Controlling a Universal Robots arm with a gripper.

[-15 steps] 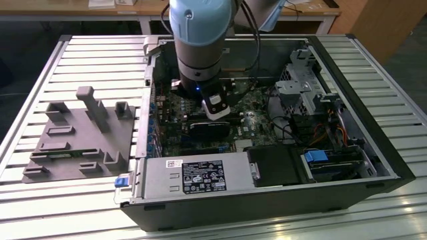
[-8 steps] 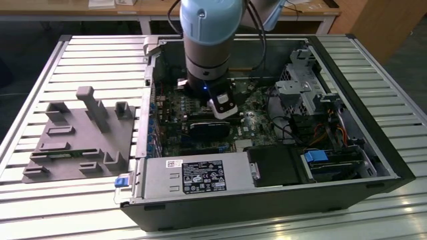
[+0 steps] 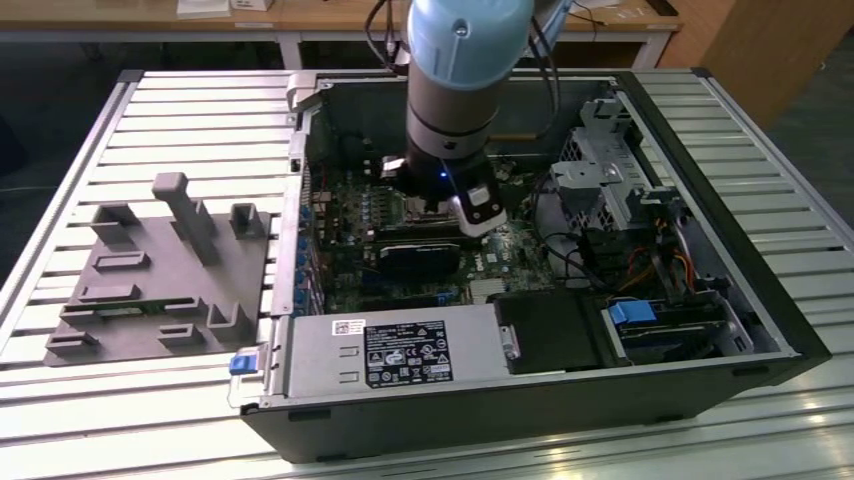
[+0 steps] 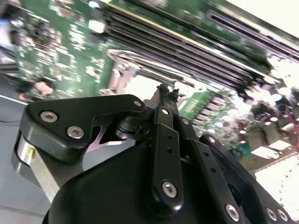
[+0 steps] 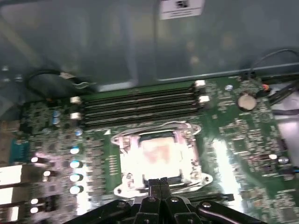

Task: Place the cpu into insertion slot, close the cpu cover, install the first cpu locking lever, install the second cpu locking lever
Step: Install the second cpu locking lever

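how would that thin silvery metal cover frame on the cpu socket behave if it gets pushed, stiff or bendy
The thin silvery metal cover frame lies flat around the bright square chip face, so it would probably feel light. Being a narrow sheet-metal rim around a window, it may flex slightly under a push. The black hand sits at its edge, fingers together, so a narrow tip would likely concentrate force.

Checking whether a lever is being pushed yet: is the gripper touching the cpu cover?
Cannot tell. In the first wrist view the gripper meets the near edge of the cpu cover, with no gap or contact plainly visible.
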